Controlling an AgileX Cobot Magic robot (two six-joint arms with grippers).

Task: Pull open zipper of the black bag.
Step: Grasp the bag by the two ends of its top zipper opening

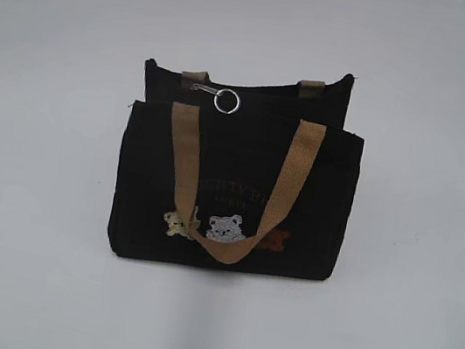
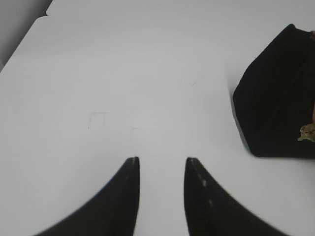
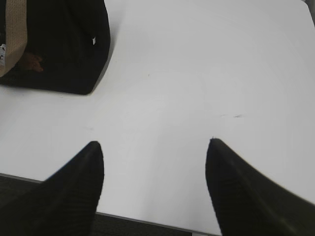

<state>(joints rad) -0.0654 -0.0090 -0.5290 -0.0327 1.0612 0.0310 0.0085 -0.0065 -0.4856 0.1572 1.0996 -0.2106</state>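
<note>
While standing upright mid-table (image 1: 12,281), soft black bag (image 1: 235,188) — likely floppy, best taken at zipper (image 1: 202,88) key ring (image 1: 226,101) — both grippers' fingers (image 2: 125,196) (image 3: 74,191) apart, empty.

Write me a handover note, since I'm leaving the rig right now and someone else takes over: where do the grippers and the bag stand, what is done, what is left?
Left gripper: open, empty, over bare table, bag off to its right.
Right gripper: open wider, empty, near the table's front edge, bag off to its left.
Black bag: upright mid-table, front tan handle drooping over the bear patches.
Zipper: runs along the top edge; the pull with its silver key ring sits toward the left end.
Done: nothing yet, neither gripper touches the bag.
Left: steady the bag, grip the ring or pull, draw the zipper open.
</note>
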